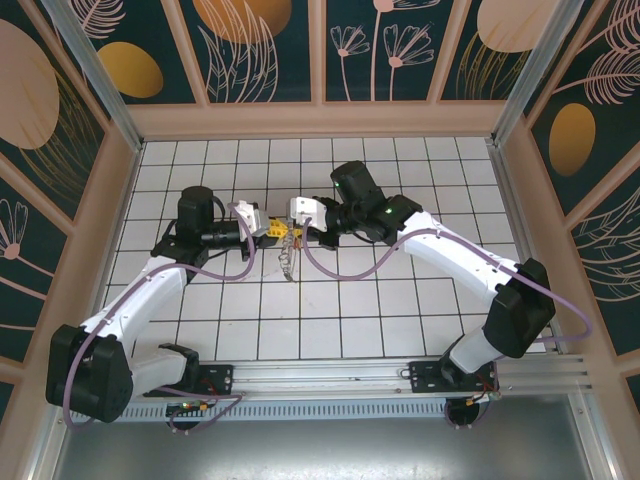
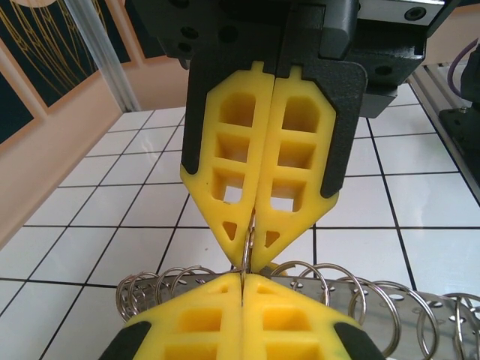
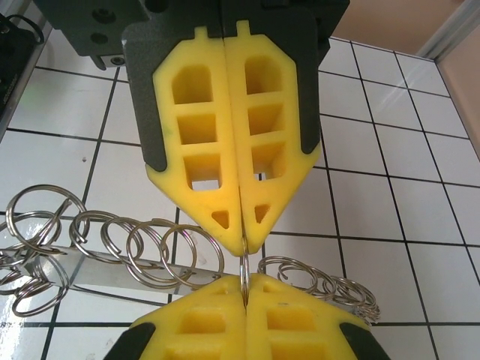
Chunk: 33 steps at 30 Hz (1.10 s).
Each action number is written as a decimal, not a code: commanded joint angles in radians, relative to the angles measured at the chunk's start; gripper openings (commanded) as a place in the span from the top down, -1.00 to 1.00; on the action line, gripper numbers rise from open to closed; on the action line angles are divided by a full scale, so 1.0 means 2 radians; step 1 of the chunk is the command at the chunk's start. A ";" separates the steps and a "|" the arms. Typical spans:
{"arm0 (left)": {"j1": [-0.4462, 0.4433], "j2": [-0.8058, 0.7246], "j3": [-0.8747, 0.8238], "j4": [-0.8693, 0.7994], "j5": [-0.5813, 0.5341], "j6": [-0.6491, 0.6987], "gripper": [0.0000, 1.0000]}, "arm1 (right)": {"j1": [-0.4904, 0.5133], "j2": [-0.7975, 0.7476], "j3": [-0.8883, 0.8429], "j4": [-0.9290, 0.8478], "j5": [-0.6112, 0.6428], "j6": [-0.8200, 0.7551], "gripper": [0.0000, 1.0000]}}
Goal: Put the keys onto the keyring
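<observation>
Because both grippers close on one and the same wire, the governing relation is tip-to-tip contact. The keyring (image 3: 244,268) sits directly between the two sets of fingertips and is equally near to either arm.

1. Position of the keyring. From the right wrist, the ring reads as a thin upright line, so it is presented edge-on. Its plane runs along the line joining the two grippers. Below the tips, a flat metal strip (image 3: 112,274) carrying many small split rings (image 3: 161,251) runs crosswise, at right angles to that line. From above, this load hangs from the meeting point toward the near edge, over the tiled floor (image 1: 400,300).

2. Left gripper (image 1: 268,228). The yellow fingers are fully together, with no gap visible at the seam. The wire enters that seam at the tip, so the gripper pinches the ring on its own side.

3. Right gripper (image 1: 297,232). The condition is the same: fingers pressed together, with the ring wire clamped at the very tip from the opposite side.

4. Arm pose. The left arm reaches forward from its base and turns inward, its forearm pointing right. The right arm arcs up and over, its wrist pointing left. The grippers face one another nose to nose near the centre of the table.

5. Assessment. The ring appears to be held at two adjacent points. Any coming move probably depends on opposed motion of the tips to part the wire. Both pinches are shallow, so slippage is the likely fault.
</observation>
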 commanded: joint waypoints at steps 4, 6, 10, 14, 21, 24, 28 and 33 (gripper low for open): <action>-0.007 -0.001 0.001 0.007 0.033 -0.002 1.00 | 0.005 -0.006 -0.003 0.049 -0.011 0.019 1.00; -0.008 -0.006 -0.006 0.028 0.031 -0.025 1.00 | 0.001 -0.007 -0.004 0.041 -0.021 0.022 1.00; -0.007 -0.026 -0.044 0.136 0.035 -0.095 1.00 | -0.009 -0.023 -0.032 0.060 -0.040 0.041 0.98; -0.007 -0.012 -0.041 0.117 0.051 -0.078 0.90 | -0.010 -0.026 -0.035 0.045 -0.050 0.020 1.00; -0.007 -0.007 -0.012 0.003 0.024 0.011 0.42 | -0.010 -0.028 -0.031 0.035 -0.027 0.008 1.00; -0.007 -0.008 -0.014 0.004 0.013 0.008 0.57 | -0.008 -0.025 -0.025 0.034 -0.025 0.008 1.00; -0.007 -0.003 -0.011 0.009 0.008 -0.006 0.68 | -0.001 -0.019 -0.019 0.032 -0.020 0.007 1.00; -0.007 0.001 -0.005 0.023 -0.011 -0.032 0.67 | 0.005 -0.012 -0.016 0.046 -0.026 0.017 1.00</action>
